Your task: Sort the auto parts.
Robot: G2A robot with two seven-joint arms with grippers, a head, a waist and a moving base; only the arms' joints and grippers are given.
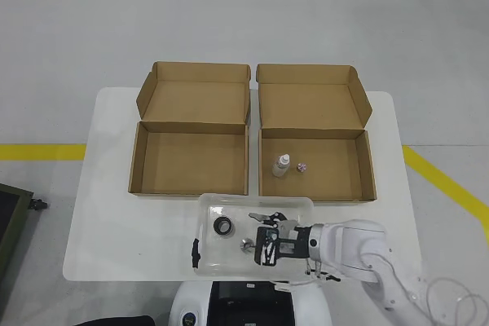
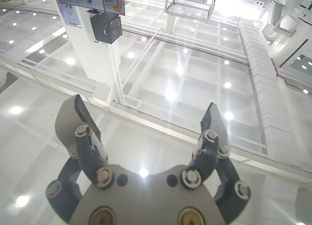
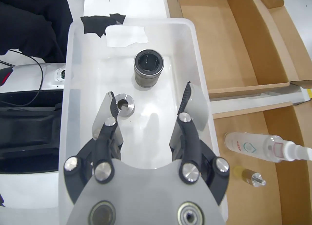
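The right gripper (image 3: pixel 149 100) hangs low over the clear bin (image 3: pixel 200 65) at the near edge of the table, with its jaws spread wide and nothing between them. I judge it is there to choose the next part. Just beside one fingertip, on the bin floor, lies a small metal bushing (image 3: pixel 124 105). It is not between the jaws, so the gripper would need to shift sideways before it closes on it. A little farther in the bin a dark linear bearing (image 3: pixel 148 70) stands upright, apart from the bushing, which leaves room for the fingers to pass around either one. Beyond the bin two cardboard boxes stand open, side by side. The right box (image 1: pixel 342 175) already holds a spray bottle (image 3: pixel 251 146) standing upright and a small metal fitting (image 3: pixel 251 177) near it. The left box (image 1: pixel 187 163) has nothing inside (perhaps it waits for another kind of part). So the sorting seems about half done. The left gripper (image 2: pixel 145 113) points up at the ceiling, jaws wide and bare, probably parked away from the work.
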